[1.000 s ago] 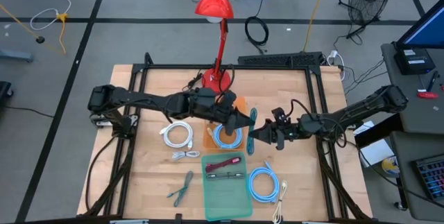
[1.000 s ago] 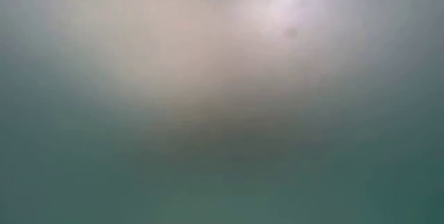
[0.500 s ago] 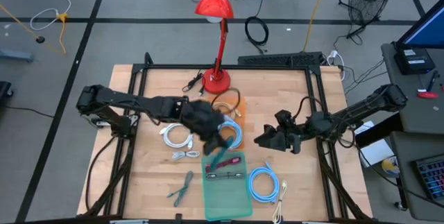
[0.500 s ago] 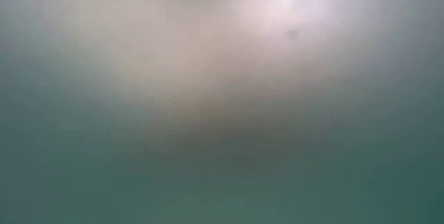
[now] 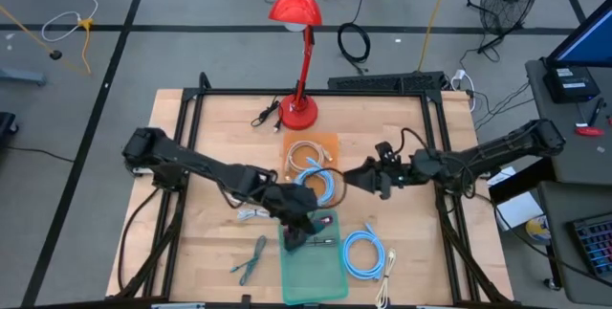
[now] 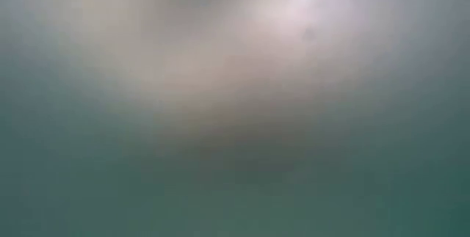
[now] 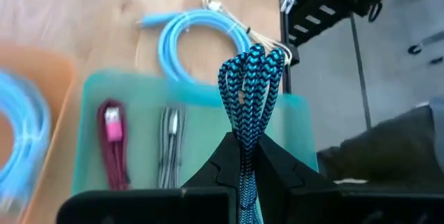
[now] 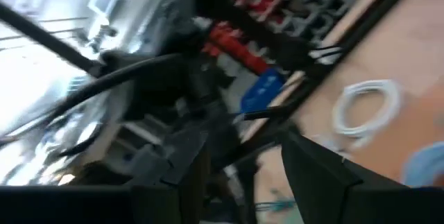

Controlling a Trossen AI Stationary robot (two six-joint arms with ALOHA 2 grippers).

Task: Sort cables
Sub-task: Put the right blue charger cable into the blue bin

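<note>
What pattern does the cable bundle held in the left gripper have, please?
The braided cable bundle is blue-and-black herringbone, clearest in the left wrist view.

the left arm reaches from the worktop's left edge diagonally toward the front centre, wrist bent down, its hand pinched tight on a blue-and-black braided cable. the right arm stretches in from the right edge, held level, its hand near mid-worktop with fingers spread apart, holding nothing.
</note>
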